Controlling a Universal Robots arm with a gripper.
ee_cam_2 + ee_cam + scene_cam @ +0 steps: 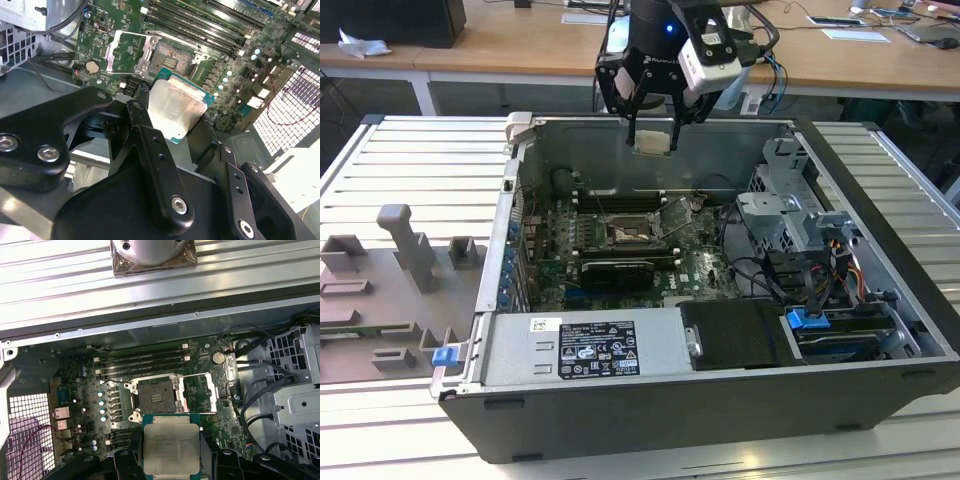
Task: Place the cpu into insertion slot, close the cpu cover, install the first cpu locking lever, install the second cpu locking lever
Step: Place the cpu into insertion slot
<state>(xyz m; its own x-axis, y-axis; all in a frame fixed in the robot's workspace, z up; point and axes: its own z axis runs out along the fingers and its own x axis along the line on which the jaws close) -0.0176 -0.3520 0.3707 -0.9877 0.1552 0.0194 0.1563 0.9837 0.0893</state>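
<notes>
The gripper (pixel 652 130) is clamping the cpu (pixel 171 449), its silvery-beige top bearing faint unreadable print, raised clear of the insertion slot (pixel 152 397); the cpu cover (pixel 213 394) is lying open.

1. The cpu (pixel 171 447) is a small, flat square chip with a pale silvery metal top and a green rim. The claw (pixel 653 135) pinches it by two opposite edges. It hangs roughly level in the air, metal side up, above the open case and clear of the socket.
2. The insertion slot (pixel 152 399) is a square socket with a dark centre and a silvery frame. It sits on the green board just beside the long black memory slots, and its contact field lies uncovered.
3. The cpu cover (pixel 197 395) is a thin silvery plate with a large square window. It is swung open on its hinge and stands tilted up at the socket's edge, on the exterior view's right.
</notes>
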